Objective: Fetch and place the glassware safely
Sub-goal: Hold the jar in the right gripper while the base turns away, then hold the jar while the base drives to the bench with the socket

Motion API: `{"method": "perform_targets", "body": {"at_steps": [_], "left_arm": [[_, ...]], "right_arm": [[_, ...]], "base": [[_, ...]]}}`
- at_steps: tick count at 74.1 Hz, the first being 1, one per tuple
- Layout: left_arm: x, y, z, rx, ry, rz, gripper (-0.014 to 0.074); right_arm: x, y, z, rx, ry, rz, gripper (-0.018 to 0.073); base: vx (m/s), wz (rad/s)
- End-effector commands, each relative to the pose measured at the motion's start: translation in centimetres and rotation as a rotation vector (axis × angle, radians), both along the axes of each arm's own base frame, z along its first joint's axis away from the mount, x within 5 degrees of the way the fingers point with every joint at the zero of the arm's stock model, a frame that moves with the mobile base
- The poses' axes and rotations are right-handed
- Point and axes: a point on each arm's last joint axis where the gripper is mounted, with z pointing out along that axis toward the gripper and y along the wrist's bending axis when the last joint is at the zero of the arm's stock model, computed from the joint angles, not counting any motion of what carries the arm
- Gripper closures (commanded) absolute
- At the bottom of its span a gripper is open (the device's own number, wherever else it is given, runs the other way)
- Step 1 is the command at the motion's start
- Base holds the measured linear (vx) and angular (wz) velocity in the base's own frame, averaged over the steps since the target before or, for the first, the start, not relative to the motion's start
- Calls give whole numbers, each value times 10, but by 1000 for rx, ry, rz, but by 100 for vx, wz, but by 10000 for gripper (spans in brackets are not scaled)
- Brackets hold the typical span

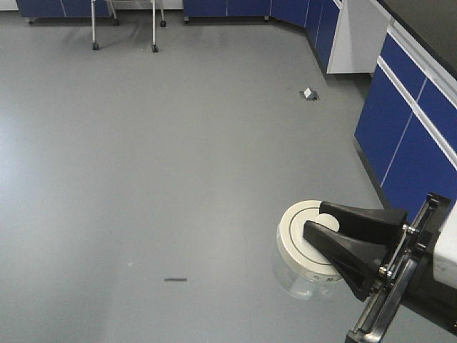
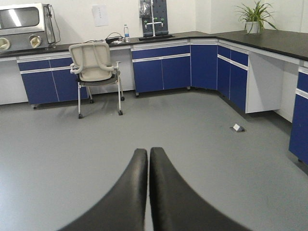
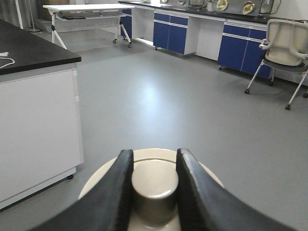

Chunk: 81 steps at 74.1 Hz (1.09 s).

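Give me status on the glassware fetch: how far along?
Fetch looks done: the right gripper is shut on the knob of the lid, and the jar hangs from it above the floor. In hand: the carry; the left gripper is shut and empty. Left: the placing. Only bare floor shows under the jar, with the counter off to the side.

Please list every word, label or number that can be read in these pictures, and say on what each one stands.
No text can be read anywhere.
Sheet on the wall: too blurred to read.
Bottle on the counter: label too small.
Glass jar, lid: no legible text.
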Motion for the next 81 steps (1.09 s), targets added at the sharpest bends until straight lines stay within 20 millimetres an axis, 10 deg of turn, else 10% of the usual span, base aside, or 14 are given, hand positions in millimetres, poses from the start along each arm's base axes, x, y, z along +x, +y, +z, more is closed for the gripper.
{"method": "perform_targets", "body": {"at_steps": [1,81], "left_arm": [[0,-1,15,-12,-92,-9,603],[0,-1,15,-12,-85,-9,603]], "right_arm": [[-2,2,15,63,-40,30,560],[-3,1,16,64,-44,26,560]], "base": [[63,-4],[66,4]]}}
